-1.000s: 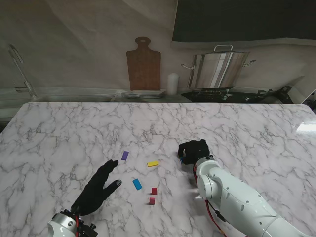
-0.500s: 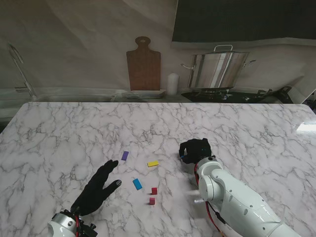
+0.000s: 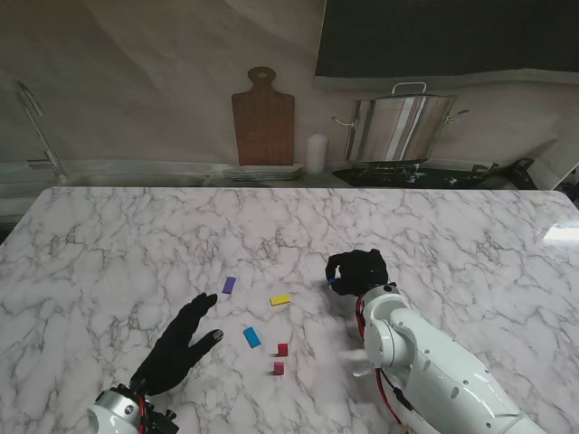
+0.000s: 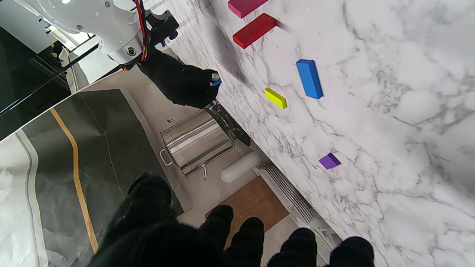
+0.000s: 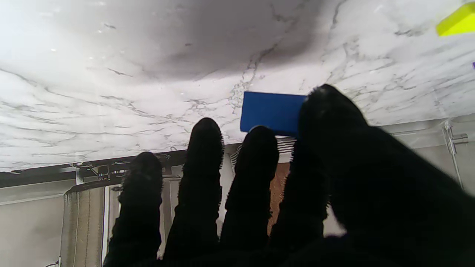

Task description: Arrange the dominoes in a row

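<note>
A small dark-blue rectangular domino [image 5: 272,112] is pinched between thumb and fingers of the black-gloved right hand [image 3: 357,272], raised off the white marble table [image 3: 136,244], though the contact is partly hidden. The black-gloved left hand [image 3: 176,348] is held spread and empty near the loose pieces: a purple domino [image 3: 229,285], a yellow domino [image 3: 280,299], a light-blue domino [image 3: 251,337] and two red dominoes [image 3: 280,358]. The held piece is best carried level toward these and set down in line, the grip eased only once it rests flat
</note>
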Action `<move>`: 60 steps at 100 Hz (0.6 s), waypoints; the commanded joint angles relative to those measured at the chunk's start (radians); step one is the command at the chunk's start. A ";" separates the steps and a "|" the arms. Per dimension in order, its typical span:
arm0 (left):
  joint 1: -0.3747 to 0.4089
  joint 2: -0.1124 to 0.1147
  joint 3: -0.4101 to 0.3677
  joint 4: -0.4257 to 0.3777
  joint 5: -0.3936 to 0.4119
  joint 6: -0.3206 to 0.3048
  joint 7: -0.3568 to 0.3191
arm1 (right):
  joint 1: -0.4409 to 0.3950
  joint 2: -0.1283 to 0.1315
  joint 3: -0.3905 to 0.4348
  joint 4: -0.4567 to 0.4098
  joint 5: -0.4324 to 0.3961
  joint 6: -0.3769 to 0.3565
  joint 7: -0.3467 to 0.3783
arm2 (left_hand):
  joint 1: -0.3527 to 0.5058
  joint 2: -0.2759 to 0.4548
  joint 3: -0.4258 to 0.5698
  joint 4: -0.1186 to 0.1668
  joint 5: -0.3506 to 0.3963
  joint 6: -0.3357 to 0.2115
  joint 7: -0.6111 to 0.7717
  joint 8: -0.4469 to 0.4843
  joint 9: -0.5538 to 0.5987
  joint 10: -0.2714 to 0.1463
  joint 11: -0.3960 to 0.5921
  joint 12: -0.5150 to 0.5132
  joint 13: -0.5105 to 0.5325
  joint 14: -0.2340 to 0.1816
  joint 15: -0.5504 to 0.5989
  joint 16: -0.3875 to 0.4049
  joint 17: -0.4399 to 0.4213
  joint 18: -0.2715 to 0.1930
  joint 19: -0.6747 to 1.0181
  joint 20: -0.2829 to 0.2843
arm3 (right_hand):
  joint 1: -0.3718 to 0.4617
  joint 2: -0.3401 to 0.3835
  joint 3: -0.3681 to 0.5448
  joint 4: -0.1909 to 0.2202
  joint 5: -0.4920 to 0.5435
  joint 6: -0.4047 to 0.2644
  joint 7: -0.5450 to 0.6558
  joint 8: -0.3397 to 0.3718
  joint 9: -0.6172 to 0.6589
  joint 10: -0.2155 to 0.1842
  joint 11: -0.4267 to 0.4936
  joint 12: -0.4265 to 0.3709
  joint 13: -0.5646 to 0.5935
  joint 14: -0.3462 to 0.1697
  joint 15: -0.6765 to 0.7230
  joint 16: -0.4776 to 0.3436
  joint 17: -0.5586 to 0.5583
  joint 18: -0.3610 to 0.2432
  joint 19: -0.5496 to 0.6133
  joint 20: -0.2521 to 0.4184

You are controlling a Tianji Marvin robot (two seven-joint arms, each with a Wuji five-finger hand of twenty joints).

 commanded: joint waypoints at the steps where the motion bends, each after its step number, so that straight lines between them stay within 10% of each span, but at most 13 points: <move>1: 0.004 -0.001 0.003 0.003 0.002 -0.005 -0.012 | -0.012 -0.002 0.006 -0.017 0.007 -0.002 -0.001 | 0.023 -0.006 -0.005 0.029 -0.027 0.003 -0.015 -0.012 -0.015 -0.010 -0.007 -0.011 -0.012 -0.024 -0.002 0.006 0.000 -0.027 0.000 0.012 | 0.010 0.083 0.010 0.020 0.011 -0.098 0.087 0.083 0.057 -0.026 -0.100 -0.049 0.039 -0.008 -0.042 -0.026 0.015 0.017 0.008 -0.003; 27: 0.004 0.000 0.006 0.003 0.002 -0.004 -0.013 | -0.055 -0.003 0.046 -0.080 0.049 -0.010 0.022 | 0.024 -0.006 -0.004 0.030 -0.027 0.006 -0.014 -0.011 -0.015 -0.010 -0.007 -0.011 -0.012 -0.024 -0.002 0.006 0.000 -0.028 0.000 0.012 | 0.026 0.107 0.045 0.033 -0.028 -0.010 0.119 0.137 0.249 0.048 -0.359 -0.320 0.149 -0.019 -0.158 -0.070 0.067 0.033 0.001 -0.023; 60: 0.006 -0.001 0.005 0.002 0.003 -0.007 -0.012 | -0.113 -0.016 0.083 -0.160 0.173 0.008 0.063 | 0.024 -0.006 -0.004 0.030 -0.027 0.007 -0.014 -0.010 -0.015 -0.010 -0.007 -0.010 -0.012 -0.024 -0.002 0.006 0.000 -0.027 0.001 0.012 | 0.038 0.156 0.071 0.049 -0.085 0.085 0.173 0.168 0.251 0.080 -0.370 -0.441 0.198 0.005 -0.256 -0.093 0.083 0.038 0.015 -0.041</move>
